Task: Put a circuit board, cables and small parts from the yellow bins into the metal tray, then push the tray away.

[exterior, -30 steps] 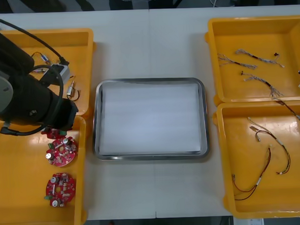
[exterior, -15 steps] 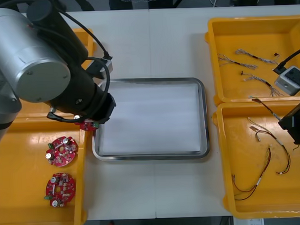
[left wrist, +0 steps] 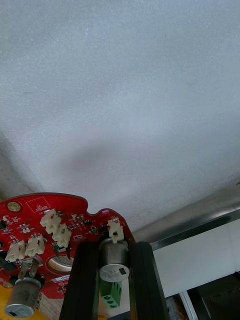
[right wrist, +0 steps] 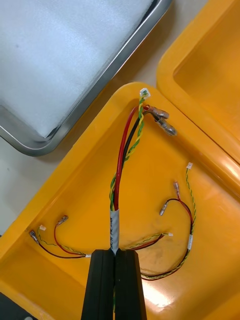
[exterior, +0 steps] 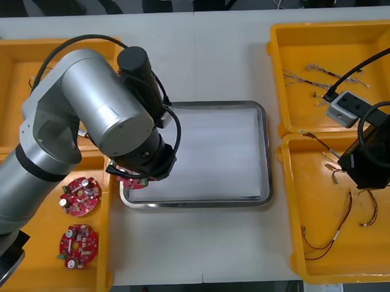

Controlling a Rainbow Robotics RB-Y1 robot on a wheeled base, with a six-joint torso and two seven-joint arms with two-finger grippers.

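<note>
**Fingers: both pairs gripping**

Your left gripper (left wrist: 114,248) fingers pinch a silver cylinder on 1 round red circuit board (left wrist: 45,225), held over the near-left corner of the metal tray (exterior: 267,150) (white liner below). Your right gripper (right wrist: 115,257) fingers sit nearly together, nipping 1 red and yellow cable (right wrist: 125,150) over the near right yellow bin (exterior: 378,255).

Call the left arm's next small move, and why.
Probably shift inward over the metal tray before lowering: the left gripper holds the circuit board at the tray's left rim. Right gripper is shut on a red and yellow cable over a yellow bin.
</note>
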